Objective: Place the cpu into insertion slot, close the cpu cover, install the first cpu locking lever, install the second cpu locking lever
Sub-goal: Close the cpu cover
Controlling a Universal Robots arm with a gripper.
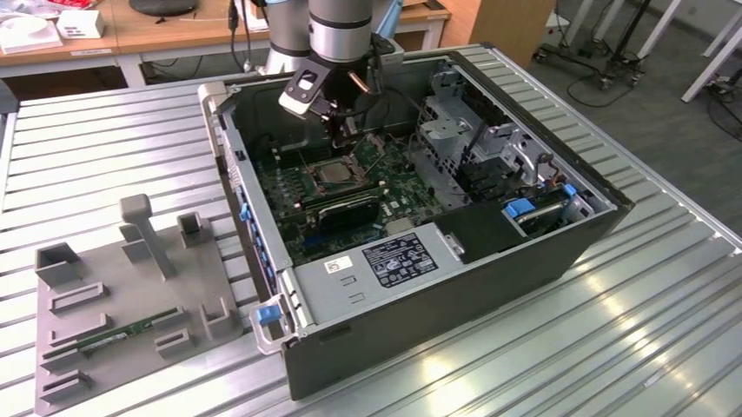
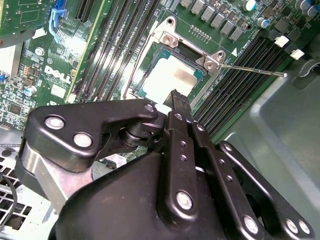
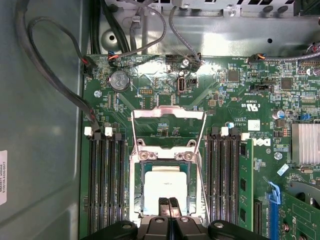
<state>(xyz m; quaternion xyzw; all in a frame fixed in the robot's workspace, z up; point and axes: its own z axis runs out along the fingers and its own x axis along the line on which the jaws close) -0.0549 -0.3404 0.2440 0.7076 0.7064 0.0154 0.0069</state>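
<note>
Gripper point(image 3: 168, 202) pressed together, apparently empty, at the edge of cpu point(image 3: 164, 186) seated in slot point(image 3: 136, 181); cover point(image 3: 168, 111) lies open beyond the cpu.

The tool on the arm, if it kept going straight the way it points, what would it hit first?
Most likely the small square pale silver chip lying in the silvery-rimmed dark socket, near the chip's edge. The tool points down at it; the gap between them is unclear.
</note>
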